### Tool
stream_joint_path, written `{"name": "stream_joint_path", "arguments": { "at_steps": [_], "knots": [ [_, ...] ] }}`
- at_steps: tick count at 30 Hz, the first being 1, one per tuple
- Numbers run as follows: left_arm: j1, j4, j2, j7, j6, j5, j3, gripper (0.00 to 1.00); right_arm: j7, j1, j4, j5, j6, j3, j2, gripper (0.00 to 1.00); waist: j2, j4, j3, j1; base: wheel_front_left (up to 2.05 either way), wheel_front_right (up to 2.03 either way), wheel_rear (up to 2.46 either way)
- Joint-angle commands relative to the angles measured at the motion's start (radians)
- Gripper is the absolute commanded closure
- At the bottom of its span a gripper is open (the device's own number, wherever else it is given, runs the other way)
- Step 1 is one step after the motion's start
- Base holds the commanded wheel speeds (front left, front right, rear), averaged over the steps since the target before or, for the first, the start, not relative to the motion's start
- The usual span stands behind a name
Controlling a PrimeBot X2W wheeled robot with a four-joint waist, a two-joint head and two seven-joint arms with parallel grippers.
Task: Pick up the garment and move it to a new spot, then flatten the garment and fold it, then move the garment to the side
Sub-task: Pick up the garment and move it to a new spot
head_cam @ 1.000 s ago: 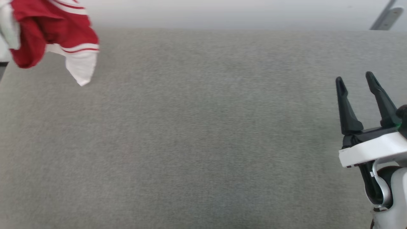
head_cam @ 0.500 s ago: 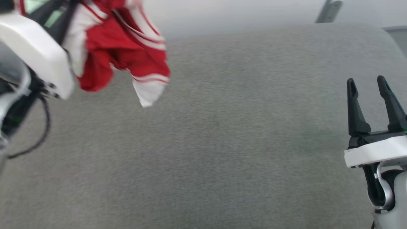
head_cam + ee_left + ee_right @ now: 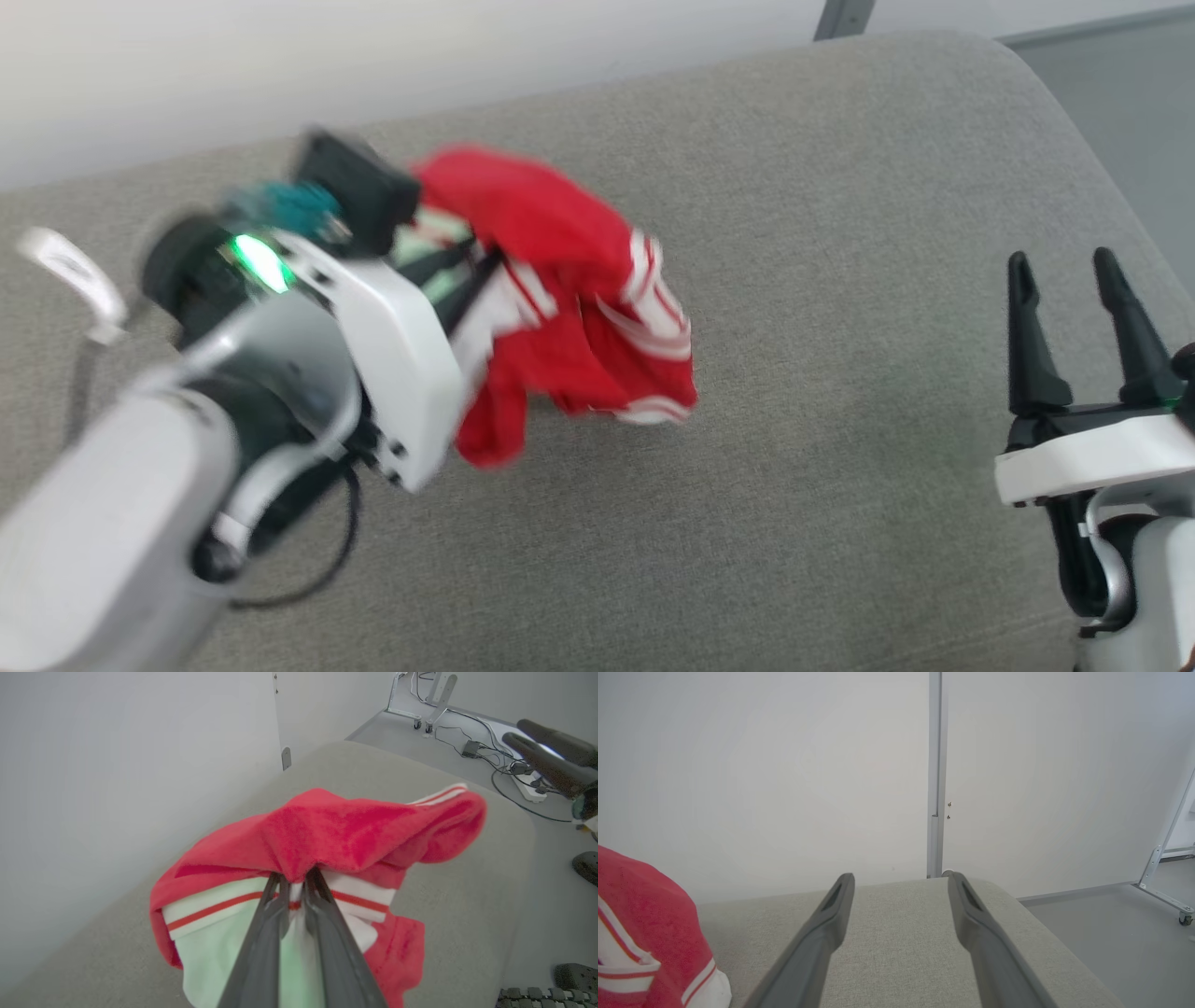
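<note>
Item inspected: the garment (image 3: 569,308), a red knitted jersey shirt with white panels and red-and-white striped trim. It is bunched into a loose bundle and hangs from the left gripper (image 3: 490,266) over the far left-of-centre part of the grey woven upholstered cushion (image 3: 840,233). The head view is blurred there, so it cannot be told whether the lowest folds touch the cushion.

Left gripper: in the left wrist view its two long dark fingers (image 3: 322,933) are pressed nearly together, pinching a fold of the garment (image 3: 345,830) at the striped band. The red cloth drapes over the fingertips and a white panel hangs below them. A green light (image 3: 257,261) glows on the white wrist housing.

Right gripper (image 3: 1061,261): it is spread wide and holds nothing. It stands at the right edge of the cushion, well apart from the garment, with its fingers pointing toward the white wall (image 3: 784,765). In the right wrist view the bare cushion (image 3: 901,933) lies between the parted fingers, and the garment (image 3: 640,914) shows at the lower left.

Surroundings: a grey vertical metal strip (image 3: 934,774) runs down the wall behind the cushion. On the grey floor (image 3: 1111,933) beyond it lie black cables and a white power strip (image 3: 525,786).
</note>
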Motion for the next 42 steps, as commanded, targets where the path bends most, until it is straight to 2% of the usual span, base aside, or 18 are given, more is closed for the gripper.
{"name": "stream_joint_path", "arguments": {
  "at_steps": [1, 5, 11, 15, 24, 26, 27, 28, 37, 42],
  "knots": [
    [0.025, 0.016, -0.006, 0.000, -0.003, 0.000, -0.016, 1.00, -0.010, 0.004, 0.005, 0.004, 0.000, 0.005, 0.007, 0.00, 0.0000, -0.010, 0.010, 0.0000, 0.00, 0.00, 0.00],
    [0.091, 0.099, -0.036, 0.000, -0.014, -0.014, -0.077, 1.00, -0.014, 0.002, 0.027, 0.006, 0.000, 0.021, 0.017, 0.00, 0.0000, -0.021, 0.016, 0.0000, 0.00, 0.00, 0.00],
    [0.152, 0.302, -0.083, -0.008, -0.060, -0.041, -0.149, 1.00, -0.023, -0.005, 0.053, 0.009, 0.000, 0.030, 0.023, 0.00, 0.0000, -0.020, 0.023, 0.0000, 0.00, 0.00, 0.00],
    [0.153, 0.477, -0.119, -0.026, -0.099, -0.031, -0.192, 1.00, -0.029, -0.020, 0.070, 0.015, 0.000, 0.047, 0.020, 0.00, 0.0000, -0.018, 0.035, 0.0000, 0.00, 0.00, 0.00],
    [0.114, 0.763, -0.202, -0.065, -0.160, 0.015, -0.266, 1.00, -0.034, -0.050, 0.100, 0.025, 0.000, 0.082, 0.020, 0.00, 0.0000, 0.001, 0.042, 0.0000, 0.00, 0.00, 0.00],
    [0.100, 0.799, -0.223, -0.085, -0.173, 0.005, -0.264, 0.60, -0.034, -0.059, 0.103, 0.032, 0.000, 0.087, 0.016, 0.00, 0.0000, 0.008, 0.040, 0.0000, 0.00, 0.00, 0.00],
    [0.088, 0.807, -0.230, -0.103, -0.177, 0.004, -0.259, 0.28, -0.034, -0.060, 0.105, 0.034, 0.000, 0.089, 0.013, 0.00, 0.0000, 0.014, 0.038, 0.0000, 0.00, 0.00, 0.00],
    [0.079, 0.812, -0.235, -0.119, -0.183, -0.002, -0.251, 0.00, -0.034, -0.060, 0.107, 0.036, 0.000, 0.090, 0.009, 0.00, 0.0000, 0.019, 0.034, 0.0000, 0.00, 0.00, 0.00],
    [0.041, 0.740, -0.212, -0.301, -0.200, -0.011, -0.173, 0.00, -0.039, -0.058, 0.122, 0.051, 0.000, 0.089, -0.019, 0.00, 0.0000, 0.061, 0.001, 0.0000, 0.00, 0.00, 0.00],
    [0.077, 0.662, -0.160, -0.476, -0.170, 0.014, -0.102, 0.00, -0.051, -0.053, 0.146, 0.059, 0.000, 0.091, -0.042, 0.00, 0.0000, 0.083, -0.026, 0.0000, 0.00, 0.00, 0.00]
  ]
}}
